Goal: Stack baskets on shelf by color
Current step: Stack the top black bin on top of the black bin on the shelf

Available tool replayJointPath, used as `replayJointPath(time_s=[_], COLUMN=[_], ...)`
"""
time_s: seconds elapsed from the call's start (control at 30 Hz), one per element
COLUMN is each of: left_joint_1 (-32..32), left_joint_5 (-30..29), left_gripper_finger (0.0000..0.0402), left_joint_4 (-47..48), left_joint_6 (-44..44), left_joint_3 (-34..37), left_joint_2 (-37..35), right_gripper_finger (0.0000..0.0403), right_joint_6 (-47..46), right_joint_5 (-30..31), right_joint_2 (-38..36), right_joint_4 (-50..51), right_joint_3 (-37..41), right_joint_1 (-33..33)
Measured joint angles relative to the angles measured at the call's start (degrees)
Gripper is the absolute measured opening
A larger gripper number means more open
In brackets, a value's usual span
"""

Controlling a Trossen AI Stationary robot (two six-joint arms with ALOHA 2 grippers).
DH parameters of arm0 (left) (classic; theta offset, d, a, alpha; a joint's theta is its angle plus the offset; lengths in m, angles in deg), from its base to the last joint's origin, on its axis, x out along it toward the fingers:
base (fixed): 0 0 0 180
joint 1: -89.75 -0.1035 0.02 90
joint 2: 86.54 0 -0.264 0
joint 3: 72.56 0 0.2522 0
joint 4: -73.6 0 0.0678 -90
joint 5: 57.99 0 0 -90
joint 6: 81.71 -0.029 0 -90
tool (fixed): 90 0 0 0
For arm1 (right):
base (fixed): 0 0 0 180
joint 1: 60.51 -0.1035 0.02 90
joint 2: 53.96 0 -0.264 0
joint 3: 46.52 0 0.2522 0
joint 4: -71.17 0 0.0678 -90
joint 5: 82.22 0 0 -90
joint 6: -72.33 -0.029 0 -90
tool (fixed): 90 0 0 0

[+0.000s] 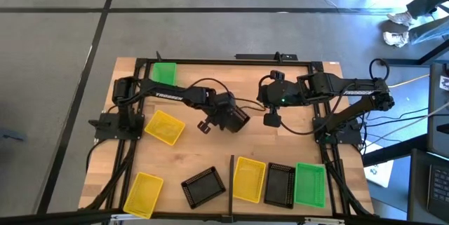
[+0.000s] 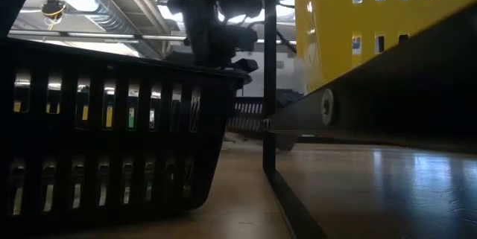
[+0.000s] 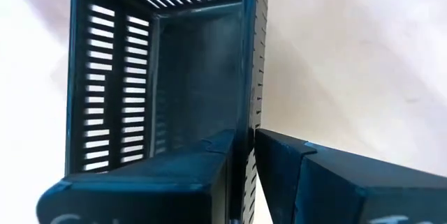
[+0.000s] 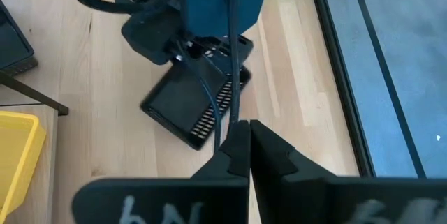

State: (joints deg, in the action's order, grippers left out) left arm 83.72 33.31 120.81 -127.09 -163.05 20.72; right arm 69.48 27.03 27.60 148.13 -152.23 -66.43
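Baskets lie scattered over the planked table, and only three have reached the shelf (image 1: 347,195) at the near right: a yellow basket (image 1: 248,179), a black basket (image 1: 279,183) and a green basket (image 1: 310,183) side by side, each presumably the base of its colour's stack. Left of the shelf's thin bar sit another black basket (image 1: 203,186) and a yellow one at the near left corner (image 1: 144,194); a tilted yellow basket (image 1: 165,127) rests at mid-left and a green one (image 1: 164,73) at the far left.

The step in hand looks like carrying a third black basket (image 3: 167,77). The left gripper (image 3: 251,151), near the table's middle, has its fingers pinched on one lattice wall of that basket, one finger inside and one outside (the grip is thin, on the wall alone). The right wrist view shows the basket (image 4: 195,109) tipped up beneath the left arm, low over the wood.

The right gripper (image 4: 248,144) waits just right of centre, fingers pressed together on nothing.

Next, by my reading, the left arm should swing the basket toward the near right, level it over the black one on the shelf, and nest it squarely.
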Motion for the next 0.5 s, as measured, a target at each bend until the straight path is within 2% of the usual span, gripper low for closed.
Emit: replayJointPath(time_s=[0.3, 0.5], left_joint_1=[-2.70, -4.10], left_joint_5=[11.01, 11.56], left_gripper_finger=[0.0043, 0.0042], left_joint_4=[1.88, 2.02], left_joint_6=[10.21, 13.49], left_joint_3=[0.00, 0.02], left_joint_2=[0.00, -0.90], right_gripper_finger=[0.0000, 0.0000], right_joint_6=[0.11, 0.22], right_joint_5=[0.00, 0.00], right_joint_2=[0.00, 0.00], right_joint_4=[0.00, 0.00], right_joint_3=[0.00, 0.00], right_joint_1=[0.00, 0.02])
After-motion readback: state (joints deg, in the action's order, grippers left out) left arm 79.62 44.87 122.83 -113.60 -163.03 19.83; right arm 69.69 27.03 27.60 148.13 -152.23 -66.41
